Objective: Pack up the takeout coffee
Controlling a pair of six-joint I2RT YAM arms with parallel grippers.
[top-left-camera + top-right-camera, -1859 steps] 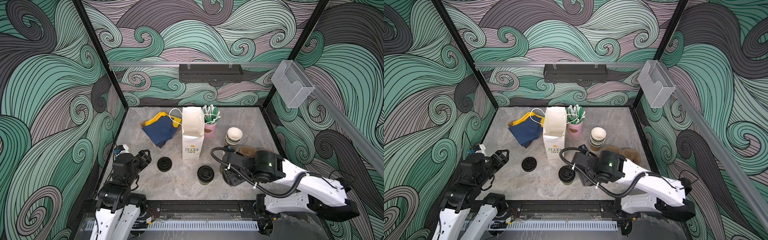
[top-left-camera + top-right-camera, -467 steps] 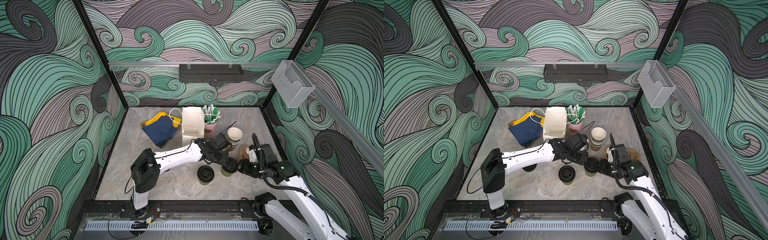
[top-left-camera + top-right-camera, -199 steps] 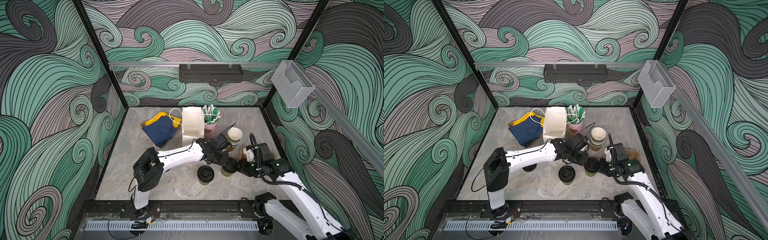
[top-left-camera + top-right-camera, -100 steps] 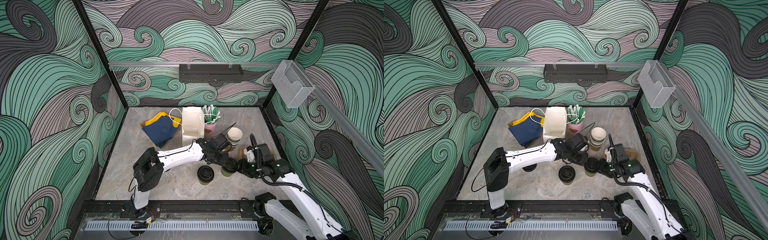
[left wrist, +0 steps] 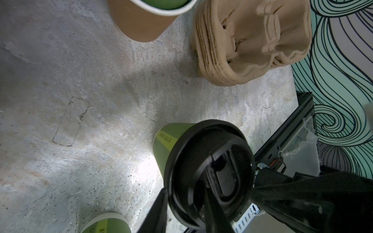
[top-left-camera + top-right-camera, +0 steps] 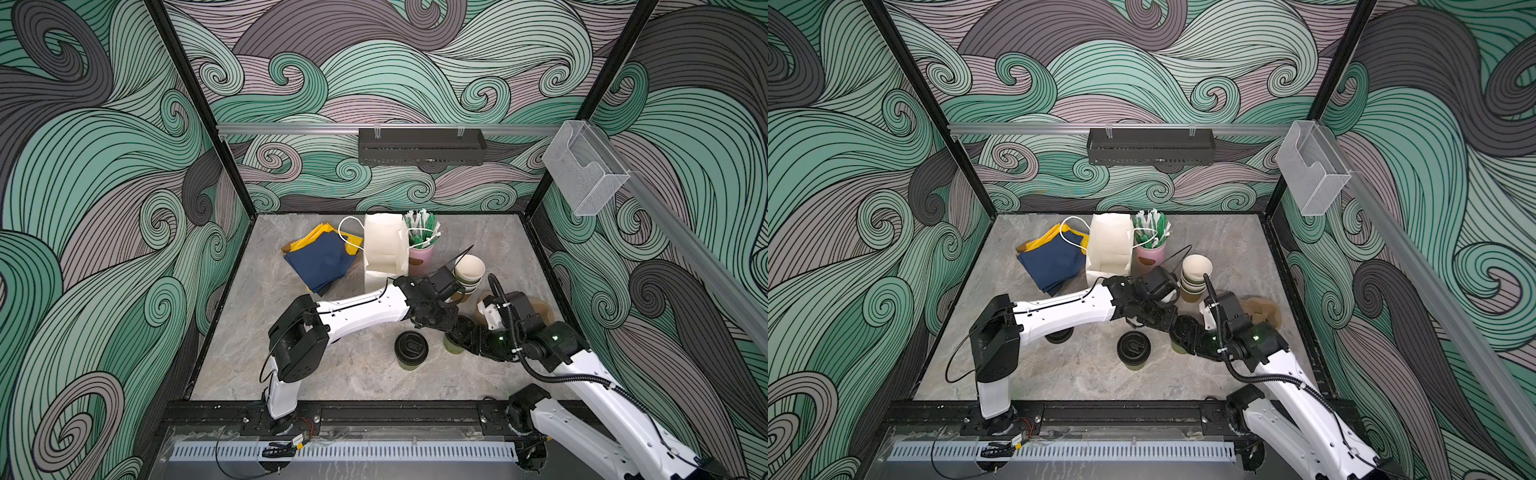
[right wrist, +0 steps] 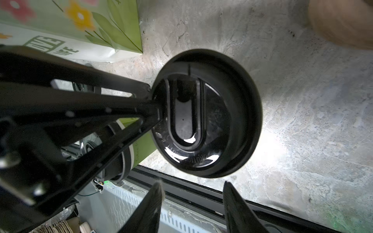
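The left gripper (image 5: pixel 184 201) pinches the rim of the black round plastic sip lid (image 5: pixel 210 167) on a small olive-green paper cup (image 5: pixel 163 141). The right gripper (image 7: pixel 192 187) sits just beside that lid, its jaws spread and clear of it. The cup stands on the grey stone-look table (image 6: pixel 353 386), right of centre in both top views. A second lidded olive-green cup (image 6: pixel 410 353) stands just left of it, and the white paper bag (image 6: pixel 384 249) is farther up the frame.
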